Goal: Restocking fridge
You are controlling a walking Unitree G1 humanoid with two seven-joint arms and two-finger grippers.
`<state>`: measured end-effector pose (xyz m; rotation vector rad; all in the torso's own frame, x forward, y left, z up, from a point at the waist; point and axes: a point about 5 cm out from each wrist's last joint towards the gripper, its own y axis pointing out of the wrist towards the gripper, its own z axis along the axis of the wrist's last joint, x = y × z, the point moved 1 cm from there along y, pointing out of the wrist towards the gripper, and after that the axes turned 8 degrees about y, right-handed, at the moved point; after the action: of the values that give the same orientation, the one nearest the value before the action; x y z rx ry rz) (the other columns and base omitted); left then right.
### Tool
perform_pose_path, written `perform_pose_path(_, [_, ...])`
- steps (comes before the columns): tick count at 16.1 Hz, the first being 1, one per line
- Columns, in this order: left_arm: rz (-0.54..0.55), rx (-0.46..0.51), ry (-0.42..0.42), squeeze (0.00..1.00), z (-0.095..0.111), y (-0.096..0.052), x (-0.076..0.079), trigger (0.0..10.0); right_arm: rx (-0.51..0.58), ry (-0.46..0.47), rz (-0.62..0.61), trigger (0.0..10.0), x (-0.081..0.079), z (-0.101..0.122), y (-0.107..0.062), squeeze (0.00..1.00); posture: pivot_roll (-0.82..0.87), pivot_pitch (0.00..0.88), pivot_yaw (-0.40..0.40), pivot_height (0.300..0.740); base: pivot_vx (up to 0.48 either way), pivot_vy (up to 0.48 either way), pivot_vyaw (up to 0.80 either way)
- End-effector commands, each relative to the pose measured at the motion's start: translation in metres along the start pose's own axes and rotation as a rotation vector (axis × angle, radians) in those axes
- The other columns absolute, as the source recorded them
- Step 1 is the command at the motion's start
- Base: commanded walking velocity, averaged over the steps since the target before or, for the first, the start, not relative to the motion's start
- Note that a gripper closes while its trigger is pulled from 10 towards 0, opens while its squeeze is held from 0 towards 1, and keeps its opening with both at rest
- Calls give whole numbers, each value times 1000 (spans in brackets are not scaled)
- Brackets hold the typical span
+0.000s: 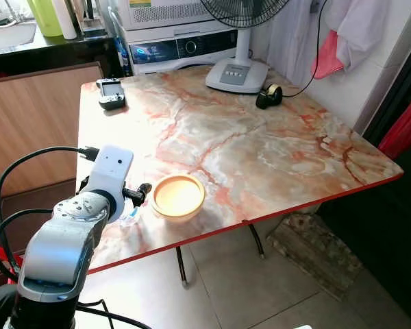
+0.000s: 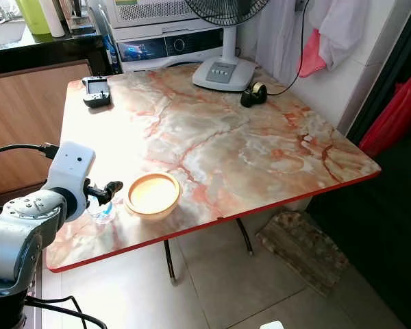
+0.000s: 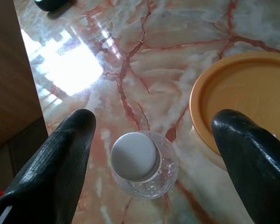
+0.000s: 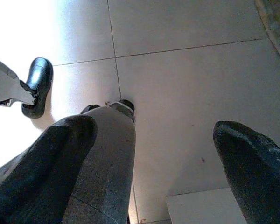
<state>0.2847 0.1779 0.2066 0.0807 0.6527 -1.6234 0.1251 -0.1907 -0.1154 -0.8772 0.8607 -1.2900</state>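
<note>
A small clear plastic bottle with a white cap (image 3: 142, 163) stands upright on the marble table (image 1: 260, 137) near its front left corner. My left gripper (image 3: 154, 158) hovers right above it, open, one finger on each side of the bottle and touching nothing. Just beside the bottle sits an orange bowl (image 1: 177, 197); the bottle itself (image 2: 101, 212) is mostly hidden behind my left wrist in the eye views. My right gripper (image 4: 154, 163) is open and hangs idle over the tiled floor.
A black remote (image 1: 111, 94) lies at the table's far left. A fan base (image 1: 237, 74) and a tape roll (image 1: 268, 96) stand at the far side. A wooden cabinet (image 1: 27, 130) flanks the table's left edge. A patterned cloth mat lies on the floor under the table's right side.
</note>
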Motion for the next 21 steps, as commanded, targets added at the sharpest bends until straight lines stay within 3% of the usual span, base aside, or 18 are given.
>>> perform_pose_path(1, [20,-15,-7,0,-1,-1,-4,10000,-37,-11,1,10000,1,-9,-2,0,136,22,-10,740,0,0,0])
perform_pose_path(8, [89,-39,-28,0,-10,-5,-18,10000,-39,-23,0,10000,4,-9,-2,0,136,26,-23,740,0,0,0])
perform_pose_path(13, [74,-38,-56,0,-15,0,-9,10000,-40,-30,-3,10000,5,-9,-2,0,129,28,-28,740,0,0,0])
perform_pose_path(21, [86,-24,-71,0,-14,0,-9,10000,-42,-35,-2,10000,6,-9,-3,0,124,31,-29,740,0,0,0])
